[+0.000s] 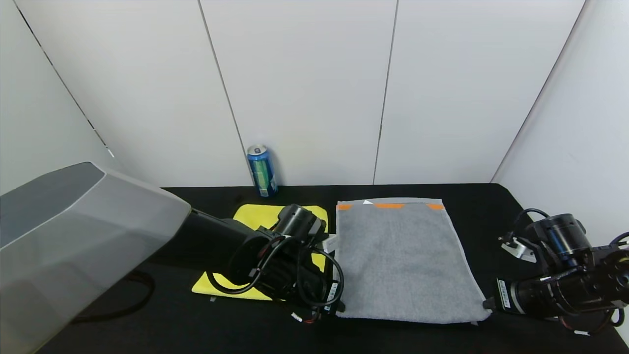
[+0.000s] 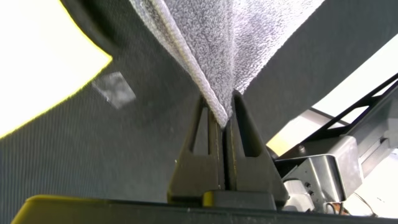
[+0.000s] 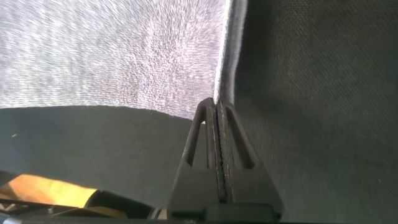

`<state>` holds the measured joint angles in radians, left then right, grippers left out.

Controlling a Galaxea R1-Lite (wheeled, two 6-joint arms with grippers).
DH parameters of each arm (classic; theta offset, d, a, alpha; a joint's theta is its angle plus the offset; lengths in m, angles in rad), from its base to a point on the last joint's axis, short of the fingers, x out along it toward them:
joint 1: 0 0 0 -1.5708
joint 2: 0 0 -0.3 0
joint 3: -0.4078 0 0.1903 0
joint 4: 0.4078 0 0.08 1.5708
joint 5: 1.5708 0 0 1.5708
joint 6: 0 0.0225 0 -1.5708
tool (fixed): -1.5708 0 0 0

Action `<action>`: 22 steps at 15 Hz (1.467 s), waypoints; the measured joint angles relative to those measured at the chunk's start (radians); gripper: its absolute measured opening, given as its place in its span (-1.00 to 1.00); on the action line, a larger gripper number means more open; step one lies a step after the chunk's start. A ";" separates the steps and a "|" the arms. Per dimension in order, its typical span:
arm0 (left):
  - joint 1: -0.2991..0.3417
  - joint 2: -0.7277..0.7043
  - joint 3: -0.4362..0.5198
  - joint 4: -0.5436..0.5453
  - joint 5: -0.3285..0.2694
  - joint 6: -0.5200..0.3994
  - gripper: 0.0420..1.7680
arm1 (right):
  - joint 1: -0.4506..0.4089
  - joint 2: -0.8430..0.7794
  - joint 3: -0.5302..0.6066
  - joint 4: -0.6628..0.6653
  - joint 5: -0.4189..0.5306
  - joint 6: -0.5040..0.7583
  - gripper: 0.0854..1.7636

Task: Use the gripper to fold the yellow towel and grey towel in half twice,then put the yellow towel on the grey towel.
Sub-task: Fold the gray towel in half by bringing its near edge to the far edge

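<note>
The grey towel (image 1: 403, 260) lies spread flat on the black table, with its orange patches and white tag at the far edge. My left gripper (image 1: 339, 307) is at its near left corner; in the left wrist view the gripper (image 2: 227, 107) is shut on the grey towel's (image 2: 249, 37) corner, which rises a little off the table. My right gripper (image 1: 486, 305) is at the near right corner; in the right wrist view it (image 3: 216, 104) is shut on the grey towel's (image 3: 112, 56) hem corner. The yellow towel (image 1: 255, 216) lies flat left of the grey one, partly hidden under my left arm, and also shows in the left wrist view (image 2: 37, 62).
A blue drink can (image 1: 262, 170) stands at the back of the table (image 1: 491, 201) beside the wall, behind the yellow towel. A small white piece (image 1: 518, 248) is fixed on the right arm. White walls close in the back and both sides.
</note>
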<state>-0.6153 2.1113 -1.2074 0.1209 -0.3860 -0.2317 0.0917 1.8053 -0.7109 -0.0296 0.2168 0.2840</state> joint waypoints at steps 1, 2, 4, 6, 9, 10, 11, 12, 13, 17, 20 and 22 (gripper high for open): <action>-0.007 -0.015 0.010 0.000 0.014 -0.001 -0.90 | 0.000 -0.027 0.012 0.000 0.000 0.000 -0.97; -0.013 -0.033 0.023 0.001 0.023 -0.001 -0.90 | 0.000 -0.052 0.026 -0.001 0.001 0.000 -0.97; -0.018 -0.059 0.042 0.001 0.028 -0.001 -0.90 | 0.000 -0.093 0.051 -0.001 0.002 0.000 -0.97; -0.019 -0.092 0.073 -0.001 0.029 -0.001 -0.90 | 0.000 -0.135 0.078 -0.002 0.003 0.001 -0.97; -0.021 -0.141 0.122 -0.001 0.049 -0.002 -0.90 | 0.003 -0.219 0.131 -0.001 0.004 0.008 -0.97; -0.025 -0.157 0.136 -0.002 0.052 -0.004 -0.90 | 0.003 -0.245 0.147 0.000 0.005 0.015 -0.97; -0.031 -0.174 0.149 -0.002 0.052 -0.010 -0.91 | 0.005 -0.274 0.163 0.007 0.006 0.022 -0.97; -0.037 -0.193 0.161 -0.003 0.052 -0.018 -0.91 | 0.006 -0.301 0.175 0.024 0.006 0.028 -0.97; -0.043 -0.213 0.173 -0.003 0.054 -0.023 -0.91 | 0.008 -0.329 0.181 0.049 0.007 0.034 -0.97; -0.052 -0.274 0.220 -0.003 0.058 -0.027 -0.91 | 0.020 -0.426 0.189 0.102 0.047 0.059 -0.97; -0.046 -0.293 0.231 -0.011 0.059 -0.027 -0.91 | 0.024 -0.446 0.179 0.100 0.050 0.064 -0.97; -0.036 -0.293 0.220 -0.013 0.059 -0.026 -0.91 | 0.024 -0.438 0.152 0.100 0.050 0.064 -0.97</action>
<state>-0.6509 1.8183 -0.9870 0.1074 -0.3272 -0.2574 0.1153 1.3677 -0.5585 0.0700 0.2666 0.3485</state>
